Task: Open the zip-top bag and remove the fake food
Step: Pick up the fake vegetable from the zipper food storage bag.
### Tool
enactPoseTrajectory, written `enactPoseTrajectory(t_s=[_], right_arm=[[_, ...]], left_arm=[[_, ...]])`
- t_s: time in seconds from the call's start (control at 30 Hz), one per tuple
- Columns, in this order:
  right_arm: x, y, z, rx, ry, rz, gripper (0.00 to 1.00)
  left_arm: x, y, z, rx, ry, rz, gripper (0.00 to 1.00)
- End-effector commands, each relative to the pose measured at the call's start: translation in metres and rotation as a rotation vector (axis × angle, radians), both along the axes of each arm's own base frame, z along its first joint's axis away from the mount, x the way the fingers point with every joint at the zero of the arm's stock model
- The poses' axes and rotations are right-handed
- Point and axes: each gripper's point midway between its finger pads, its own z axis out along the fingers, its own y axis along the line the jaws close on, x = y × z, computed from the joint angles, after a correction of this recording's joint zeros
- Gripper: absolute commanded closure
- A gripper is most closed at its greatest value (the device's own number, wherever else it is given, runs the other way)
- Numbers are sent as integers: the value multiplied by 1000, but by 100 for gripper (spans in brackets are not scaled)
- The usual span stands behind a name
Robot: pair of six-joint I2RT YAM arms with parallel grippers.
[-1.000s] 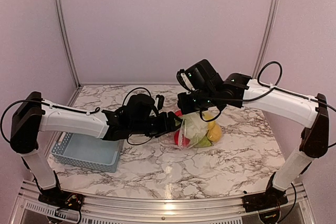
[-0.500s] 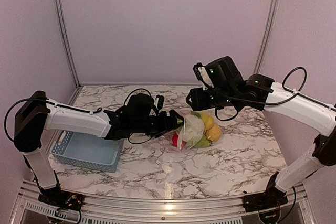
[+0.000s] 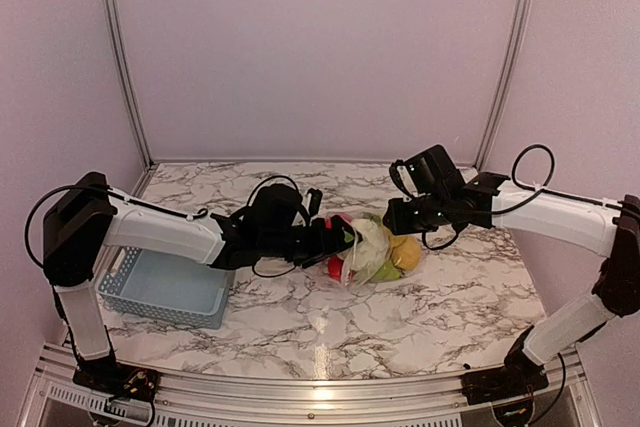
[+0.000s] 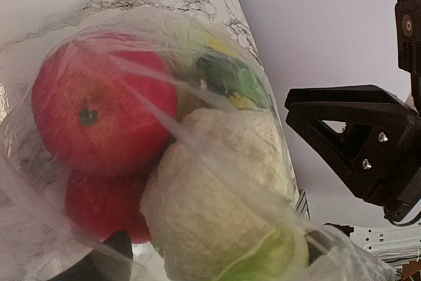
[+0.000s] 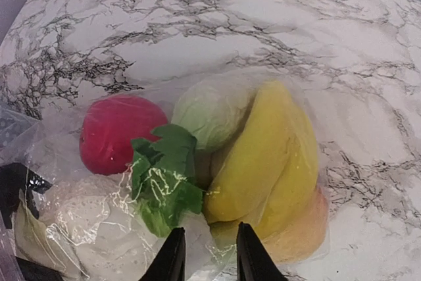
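The zip-top bag (image 3: 372, 252) lies on the marble, full of fake food. In the right wrist view I see through it a red apple (image 5: 115, 133), a yellow banana (image 5: 263, 156), a green leaf (image 5: 164, 176) and a pale cabbage (image 5: 210, 113). My left gripper (image 3: 343, 237) is at the bag's left end. Its jaws stand wide apart (image 4: 214, 251), with film and a white knobbly cabbage (image 4: 217, 195) between them and apples (image 4: 99, 110) to the left. My right gripper (image 3: 392, 219) is at the bag's upper right. Its fingers (image 5: 172, 255) are close together with crinkled film between them.
A light blue lattice basket (image 3: 165, 292) stands at the left, under my left forearm. The back wall and the side walls enclose the marble table (image 3: 300, 332). My right gripper's black body shows in the left wrist view (image 4: 355, 143), behind the bag.
My right gripper has come down and to the right, from above the bag to its upper right end. My left gripper has pushed a little right. The bag sits about where it was.
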Motion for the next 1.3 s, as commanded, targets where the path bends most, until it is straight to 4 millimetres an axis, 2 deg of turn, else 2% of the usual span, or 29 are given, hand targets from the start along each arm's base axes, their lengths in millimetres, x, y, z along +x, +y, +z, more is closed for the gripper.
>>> enactPoseTrajectory(t_s=[0.0,0.17,0.33,0.53,0.7,0.77,0.97,1.27], right_arm=[[7,13,-7,54,-3,18,76],[3,25,-20,50,20,38,80],[-3,44,-18,37,12,65,81],[1,34,-11,24,-14,21,78],[9,24,-9,30,-30,-12,72],[11,23,-8,32,-36,-18,71],[17,17,-11,42,-40,-41,69],[21,17,-22,36,-21,-38,69]], left_arm=[[11,-8,2,-10,-13,-6,8],[20,-11,4,-9,-22,-5,9],[26,-16,1,19,-28,-17,17],[28,-7,-2,77,-47,6,41],[29,5,8,112,-84,25,65],[27,9,10,118,-89,25,71],[22,21,9,133,-78,35,71],[17,29,1,107,-48,41,49]])
